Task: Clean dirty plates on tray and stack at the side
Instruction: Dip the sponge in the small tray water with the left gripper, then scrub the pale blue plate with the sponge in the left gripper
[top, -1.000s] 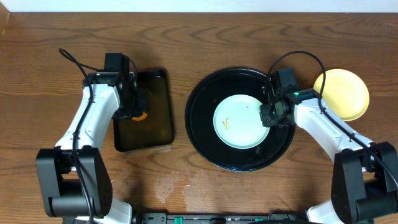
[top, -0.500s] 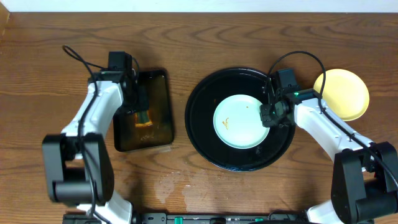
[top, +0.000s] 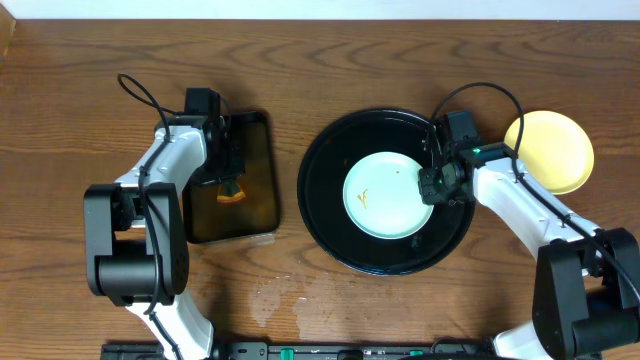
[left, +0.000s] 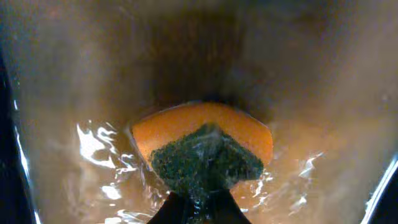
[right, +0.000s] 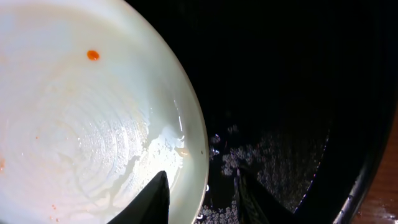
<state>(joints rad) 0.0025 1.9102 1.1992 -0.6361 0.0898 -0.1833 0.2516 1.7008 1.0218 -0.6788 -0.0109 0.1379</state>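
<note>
**Mint plate (top: 388, 195) lies in the round tray (top: 322, 150), its right rim between spread jaws**

The pale mint plate lies flat in the middle of the black round tray. It carries a thin orange smear (top: 364, 198) on its left half, and the right wrist view shows a small orange spot (right: 92, 55) on its wet face. The right gripper (top: 437, 185) is low at the plate's right edge. Its jaws stand apart, one finger (right: 158, 199) over the plate's rim and the other over the wet black tray floor beside it. Whether either finger touches the plate cannot be told.

The yellow plate (top: 550, 150) lies on the wooden table (top: 300, 60), off to the right of the round tray and behind the right arm.

Well to the left, the left gripper (top: 230, 185) reaches down into the rectangular tray (top: 262, 215), which holds brownish water. Its jaws are pressed together on the green scouring face of an orange sponge (left: 205, 146) lying in that water.
</note>
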